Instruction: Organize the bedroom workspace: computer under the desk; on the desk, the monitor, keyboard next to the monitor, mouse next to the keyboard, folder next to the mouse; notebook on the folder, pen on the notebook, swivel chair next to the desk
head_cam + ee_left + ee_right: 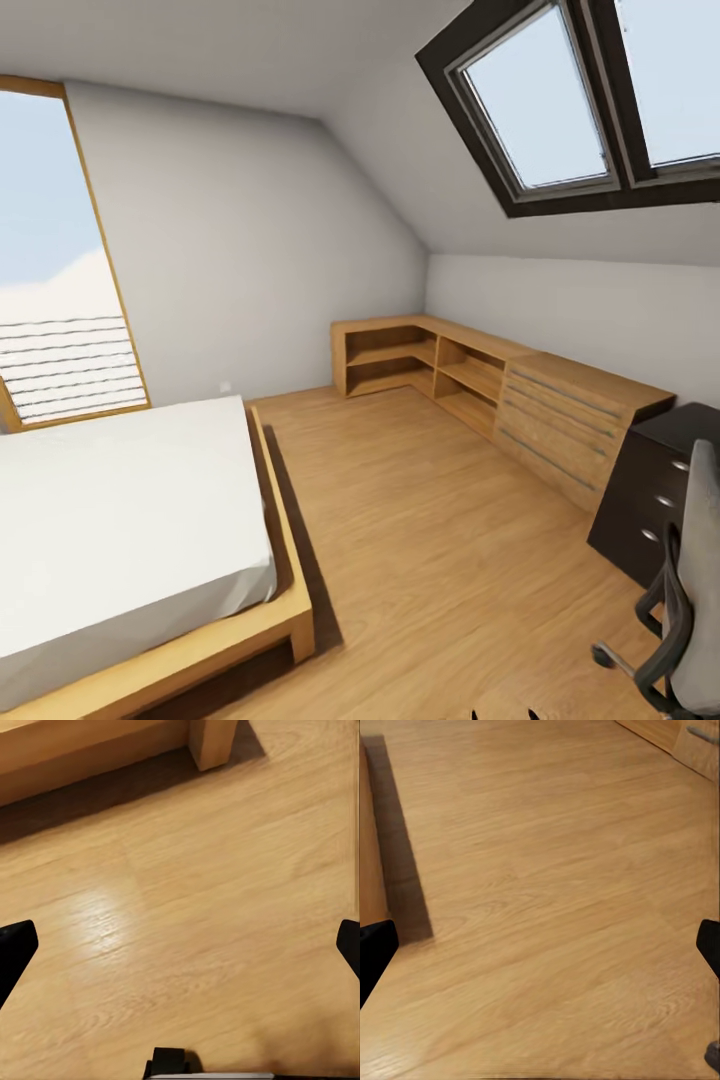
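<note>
1. Open floor: a broad stretch of wooden floor (420, 540) runs from the foreground to the far wall, bounded at the view's left by the bed (120, 520) with its white mattress and light wooden frame, and at the right by low furniture along the wall.
2. Far edge: an L-shaped run of low wooden shelving (430, 365) turns the corner under the sloped ceiling; beside it stands a wooden drawer unit (570, 425) with slatted fronts.
3. Right edge: a dark cabinet (650, 490) with pale round knobs stands just beyond the swivel chair (680, 600).
4. Task object: the swivel chair is at the lower right of the head view, cut by the frame edge (grey backrest, black armrest and frame visible; its seat cannot be seen).
5. Containers: the shelving compartments appear bare; the drawers are closed, contents hidden.
6. Windows: a tall window (55, 260) at the left wall and a dark-framed skylight (580, 100) in the sloped ceiling.
7. Left gripper (180, 945): in the left wrist view the two black fingertips (15, 945) sit at opposite picture edges, spread wide with nothing between them, over bare floor near a corner post of the bed frame (214, 739).
8. Right gripper (540, 945): likewise spread wide and holding nothing, its fingertips (375, 949) at the picture edges over bare floor (a wooden panel edge and its shadow lie to one side).
</note>
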You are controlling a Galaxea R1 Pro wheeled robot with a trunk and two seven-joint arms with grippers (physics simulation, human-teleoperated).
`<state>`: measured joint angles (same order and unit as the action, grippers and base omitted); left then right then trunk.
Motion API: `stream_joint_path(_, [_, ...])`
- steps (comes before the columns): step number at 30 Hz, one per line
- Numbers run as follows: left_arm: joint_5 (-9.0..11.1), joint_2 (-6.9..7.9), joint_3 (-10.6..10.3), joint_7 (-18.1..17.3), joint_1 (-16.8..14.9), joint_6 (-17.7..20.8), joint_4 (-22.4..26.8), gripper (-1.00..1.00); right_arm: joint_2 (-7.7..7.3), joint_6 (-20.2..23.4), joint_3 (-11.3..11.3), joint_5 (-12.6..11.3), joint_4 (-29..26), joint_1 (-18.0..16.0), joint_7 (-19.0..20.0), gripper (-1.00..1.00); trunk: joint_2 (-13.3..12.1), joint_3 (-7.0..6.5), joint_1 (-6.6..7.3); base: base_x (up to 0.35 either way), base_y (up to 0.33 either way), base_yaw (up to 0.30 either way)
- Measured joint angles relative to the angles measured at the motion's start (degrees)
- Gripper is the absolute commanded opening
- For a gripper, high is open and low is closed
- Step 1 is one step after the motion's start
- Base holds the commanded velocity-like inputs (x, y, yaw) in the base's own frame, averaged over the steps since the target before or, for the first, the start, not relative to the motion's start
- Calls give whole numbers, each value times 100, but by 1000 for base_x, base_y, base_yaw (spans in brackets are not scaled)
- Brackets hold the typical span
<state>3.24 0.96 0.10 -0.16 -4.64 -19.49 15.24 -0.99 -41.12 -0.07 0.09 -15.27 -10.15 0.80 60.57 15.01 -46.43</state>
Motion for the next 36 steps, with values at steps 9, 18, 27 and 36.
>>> stream_joint_path(9, [-13, 0, -15, 0, 0, -6, -215, 100, 0, -4, 0, 0, 0, 0, 0, 100, 0, 0, 0, -5, 8, -300])
stream_joint_path(18, [-13, 0, -15, 0, -4, -11, -221, 100, 1, -17, -7, 0, 0, 1, 0, 100, 0, 0, 0, 0, 0, -300])
stream_joint_path(27, [-13, 0, -15, 0, -3, -11, -221, 100, 2, -28, -8, 0, 1, -1, 0, 100, 0, 0, 0, 0, 2, -300])
stream_joint_path(36, [-9, 0, -15, 0, -1, -12, -221, 100, 3, -27, -7, 0, 8, 0, 0, 100, 0, 0, 3, 146, 152, -300])
